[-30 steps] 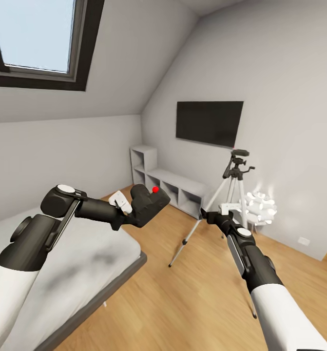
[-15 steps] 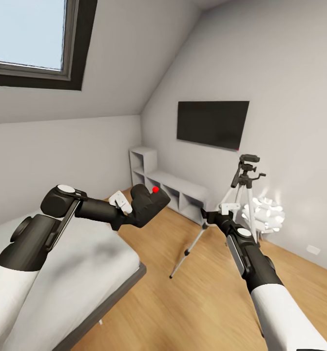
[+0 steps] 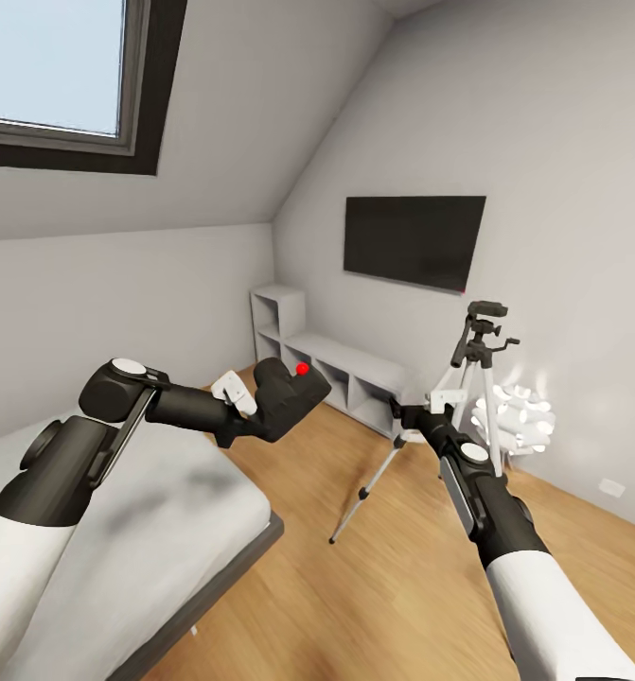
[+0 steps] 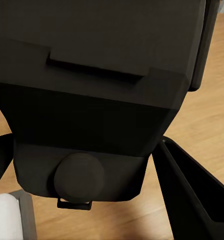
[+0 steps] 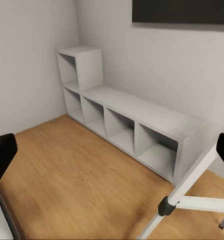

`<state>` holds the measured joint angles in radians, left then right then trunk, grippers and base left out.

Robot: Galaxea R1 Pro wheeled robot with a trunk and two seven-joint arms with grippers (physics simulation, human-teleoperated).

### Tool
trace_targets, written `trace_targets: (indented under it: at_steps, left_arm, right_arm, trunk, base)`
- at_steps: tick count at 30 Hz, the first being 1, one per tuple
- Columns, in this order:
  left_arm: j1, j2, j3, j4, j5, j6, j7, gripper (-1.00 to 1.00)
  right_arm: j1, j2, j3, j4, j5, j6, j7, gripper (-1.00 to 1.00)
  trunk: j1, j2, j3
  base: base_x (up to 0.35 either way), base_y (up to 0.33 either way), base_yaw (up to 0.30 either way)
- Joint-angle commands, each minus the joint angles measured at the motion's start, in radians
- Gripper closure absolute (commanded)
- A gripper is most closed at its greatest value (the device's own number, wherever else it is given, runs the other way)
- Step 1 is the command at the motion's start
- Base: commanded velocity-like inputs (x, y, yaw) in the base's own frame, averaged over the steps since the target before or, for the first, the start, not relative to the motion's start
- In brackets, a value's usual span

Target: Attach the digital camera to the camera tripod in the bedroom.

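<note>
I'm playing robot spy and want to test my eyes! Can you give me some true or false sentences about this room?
1. The left gripper holds the digital camera. True.
2. The camera already sits on the camera tripod. False: the tripod's head is bare, the camera is still in the gripper.
3. The right gripper is open. True: its fingers are spread with nothing between.
4. The TV lies on the bed. False: it hangs on the wall.
5. The floor lamp stands beside the tripod. True.
</note>
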<state>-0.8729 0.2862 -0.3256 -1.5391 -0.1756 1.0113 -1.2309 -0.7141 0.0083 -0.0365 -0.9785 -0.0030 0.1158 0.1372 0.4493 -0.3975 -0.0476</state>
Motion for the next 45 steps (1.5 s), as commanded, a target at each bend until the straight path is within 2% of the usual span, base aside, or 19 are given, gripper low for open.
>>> trace_targets:
  at_steps: [1,7,12,15,16,17,21,22,24,26,29,31,33,34,38,40,42,43,45]
  left_arm:
    - [-0.001,0.0,-0.001,-0.001,-0.01,0.008,-0.01,1.0]
    - [-0.001,0.003,-0.008,-0.002,-0.01,0.005,-0.01,1.0]
    - [-0.001,-0.004,-0.058,0.001,-0.011,0.002,-0.003,1.0]
    - [-0.004,-0.007,-0.07,0.023,-0.011,0.003,0.007,1.0]
    - [-0.062,-0.011,-0.066,0.086,-0.01,0.007,0.013,1.0]
    - [-0.082,-0.011,-0.066,0.112,-0.01,0.008,0.014,1.0]
    - [-0.223,-0.017,-0.061,0.343,-0.01,0.01,0.014,1.0]
    - [-0.339,-0.028,-0.06,0.512,-0.01,0.009,0.014,1.0]
    - [-0.413,-0.041,-0.06,0.604,-0.01,0.009,0.013,1.0]
    - [-0.455,-0.049,-0.06,0.648,-0.01,0.009,0.013,1.0]
    - [-0.556,-0.061,-0.061,0.737,-0.011,0.009,0.013,1.0]
    - [-0.642,-0.068,-0.062,0.84,-0.011,0.008,0.012,1.0]
    - [-0.677,-0.07,-0.063,0.884,-0.011,0.008,0.012,1.0]
    - [-0.722,-0.077,-0.064,0.934,-0.012,0.006,0.012,1.0]
    - [-0.792,-0.102,-0.076,0.984,-0.014,0.005,0.013,1.0]
    - [-0.806,-0.109,-0.092,0.99,-0.015,0.005,0.013,1.0]
    - [-0.815,-0.118,-0.126,0.992,-0.015,0.005,0.012,1.0]
    - [-0.82,-0.129,-0.179,0.993,-0.015,0.004,0.01,1.0]
    - [-0.823,-0.14,-0.249,0.991,-0.015,0.003,0.006,1.0]
  right_arm:
    - [0.0,0.001,-0.004,0.0,0.0,0.007,0.007,-1.0]
    - [0.011,0.001,-0.005,0.043,0.001,0.016,0.007,-1.0]
    - [0.013,0.0,-0.005,0.05,0.001,0.017,0.007,-1.0]
    - [0.014,-0.001,-0.005,0.056,0.001,0.017,0.007,-1.0]
    - [0.014,-0.001,-0.005,0.061,0.001,0.016,0.007,-1.0]
    - [0.014,-0.001,-0.005,0.062,0.001,0.016,0.007,-1.0]
    - [0.015,-0.001,-0.005,0.064,0.002,0.016,0.007,-1.0]
    - [0.015,-0.001,-0.005,0.064,0.002,0.016,0.007,-1.0]
    - [0.015,-0.001,-0.005,0.064,0.002,0.016,0.007,-1.0]
    - [0.015,-0.001,-0.005,0.064,0.002,0.016,0.007,-1.0]
    - [0.015,-0.001,-0.005,0.064,0.002,0.016,0.007,-1.0]
    - [0.015,-0.001,-0.005,0.064,0.002,0.016,0.007,-1.0]
    - [0.015,-0.001,-0.005,0.064,0.002,0.016,0.007,-1.0]
    - [0.015,-0.001,-0.005,0.064,0.002,0.016,0.007,-1.0]
    - [0.015,-0.001,-0.005,0.064,0.002,0.016,0.007,-1.0]
    - [0.015,-0.001,-0.005,0.064,0.002,0.015,0.007,-1.0]
    - [0.015,-0.001,-0.005,0.064,0.002,0.016,0.007,-1.0]
    - [0.015,-0.001,-0.005,0.064,0.002,0.016,0.007,-1.0]
    - [0.015,-0.001,-0.005,0.064,0.002,0.016,0.007,-1.0]
  trunk:
    - [0.001,-0.002,-0.002]
    - [0.001,-0.002,-0.002]
    - [0.001,-0.002,-0.002]
    - [0.001,-0.002,-0.002]
    - [0.001,-0.002,-0.002]
    - [0.001,-0.002,-0.002]
    - [0.001,-0.002,-0.002]
    - [0.001,-0.002,-0.002]
    - [0.001,-0.002,-0.002]
    - [0.001,-0.002,-0.002]
    - [0.001,-0.002,-0.002]
    - [0.001,-0.002,-0.002]
    - [0.001,-0.002,-0.002]
    - [0.001,-0.002,-0.002]
    - [0.001,-0.002,-0.002]
    - [0.001,-0.002,-0.002]
    - [0.001,-0.002,-0.002]
    - [0.001,-0.002,-0.002]
    - [0.001,-0.002,-0.002]
  base:
    - [0.001,0.0,0.0]
    - [0.0,0.0,0.0]
    - [0.0,0.0,0.0]
    - [0.0,0.0,0.0]
    - [0.0,0.0,0.0]
    - [0.0,0.0,0.0]
    - [0.0,0.0,0.0]
    - [0.0,0.0,0.0]
    - [0.0,0.0,0.0]
    - [0.0,0.0,0.0]
    - [0.0,0.0,0.0]
    - [0.0,0.0,0.0]
    - [0.0,0.0,0.0]
    - [0.0,0.0,0.0]
    - [0.0,0.0,0.0]
    - [0.0,0.0,0.0]
    - [0.0,0.0,0.0]
    - [0.0,0.0,0.0]
    - [0.0,0.0,0.0]
